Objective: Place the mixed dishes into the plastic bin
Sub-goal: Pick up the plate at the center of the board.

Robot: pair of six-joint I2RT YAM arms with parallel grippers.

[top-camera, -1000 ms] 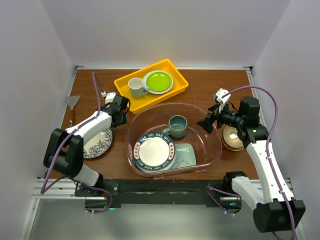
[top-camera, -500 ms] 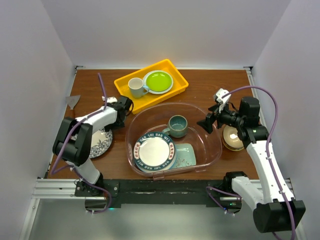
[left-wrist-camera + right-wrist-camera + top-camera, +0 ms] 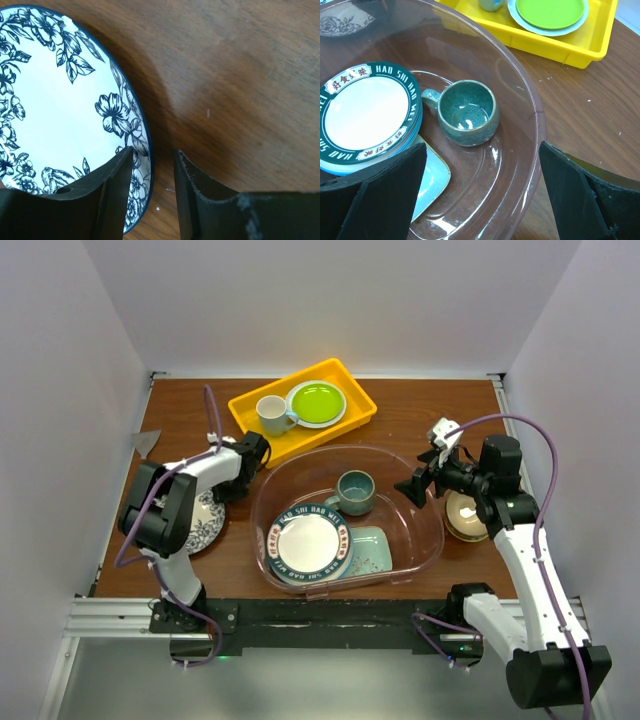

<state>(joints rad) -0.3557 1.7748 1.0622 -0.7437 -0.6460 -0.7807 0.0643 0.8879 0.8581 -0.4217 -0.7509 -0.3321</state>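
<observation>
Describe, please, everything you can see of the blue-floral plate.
The blue-floral plate is round and white, seemingly glazed ceramic, with dark blue flowers and leaves around a plain centre and a thin dark rim. It lies flat, face up, on the wooden table, left of the plastic bin and outside it. The left arm hides part of it from above. The fingers of the left gripper straddle its rim, one over the plate, one over the table; whether they touch it cannot be told.

Glossy glazed mug (image 3: 468, 112), clear plastic bin (image 3: 536, 114), matt wooden table (image 3: 240, 75).
</observation>
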